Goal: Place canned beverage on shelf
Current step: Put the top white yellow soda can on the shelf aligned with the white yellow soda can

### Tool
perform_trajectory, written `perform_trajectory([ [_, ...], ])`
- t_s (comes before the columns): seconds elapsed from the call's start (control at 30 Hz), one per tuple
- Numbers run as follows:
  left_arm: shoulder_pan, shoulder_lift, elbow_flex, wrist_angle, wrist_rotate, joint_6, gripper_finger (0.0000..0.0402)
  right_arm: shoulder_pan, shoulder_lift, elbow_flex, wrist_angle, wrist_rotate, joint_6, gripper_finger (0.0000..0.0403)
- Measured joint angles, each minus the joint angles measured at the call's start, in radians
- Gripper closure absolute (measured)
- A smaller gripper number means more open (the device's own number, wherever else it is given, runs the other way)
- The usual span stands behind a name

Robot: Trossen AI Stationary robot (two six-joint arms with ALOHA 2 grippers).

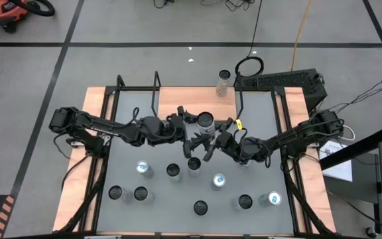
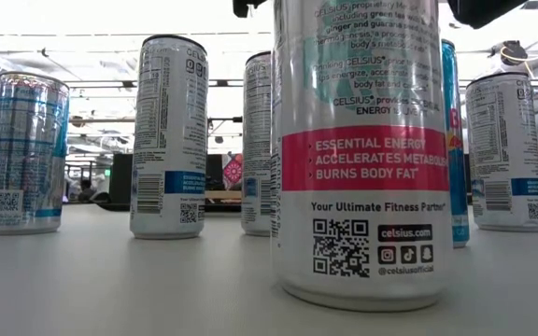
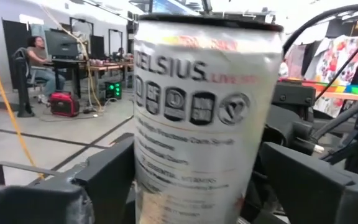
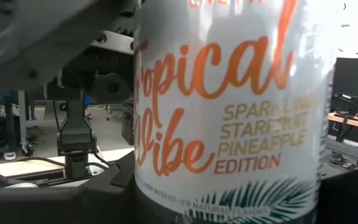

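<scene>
A white Celsius can [image 1: 205, 119] stands upright between my two grippers over the far middle of the table. It fills the left wrist view [image 3: 204, 124] and the right wrist view [image 4: 229, 124]. My left gripper [image 1: 194, 126] comes at it from the table's left, and my right gripper [image 1: 217, 135] from the right. Only the right one is shut on the can. The shelf [image 1: 178, 98], a light-wood board with black rods [image 1: 156, 86], lies just beyond the can at the far edge. The can's bottom is hidden. My left gripper has the can's side wall [image 3: 143, 168] between its two open fingers [image 3: 107, 180], roughly level, from the table's left. The can stands upright between them. What its bottom rests on does not show. My right gripper has the same can's side wall [image 4: 148, 180] between its two fingers [image 4: 114, 183], roughly level, from the table's right and near side. The can stands upright. The lowest part of the can is outside the frame.
Several other cans stand on the grey mat nearer the front, such as one can [image 1: 144, 169], a second [image 1: 219, 180] and a third [image 1: 245, 201]. One [image 1: 194, 163] stands right below the grippers. A clear container [image 1: 224, 83] stands at the far edge. A big can [image 2: 358, 159] fills the low view.
</scene>
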Motion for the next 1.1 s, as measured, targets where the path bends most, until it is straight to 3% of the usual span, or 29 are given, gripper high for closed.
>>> perform_trajectory([
  [0.37, 0.005, 0.000, 0.000, -0.009, -0.012, 0.007, 0.0160, 0.000, 0.000, 0.000, -0.007, -0.001, 0.011, 0.0190],
  [0.77, 0.001, 0.002, -0.002, -0.068, -0.004, -0.004, 0.0160, 0.062, -0.026, 0.001, -0.098, 0.033, 0.046, 0.0126],
  [0.9, 0.003, 0.002, -0.002, -0.070, 0.051, 0.001, 0.0160, 0.099, -0.064, 0.001, -0.219, 0.086, 0.091, 0.0113],
  [1.1, 0.004, 0.001, -0.002, -0.076, 0.153, 0.088, 0.0159, 0.144, -0.192, 0.001, -0.505, 0.050, 0.245, 0.0110],
])
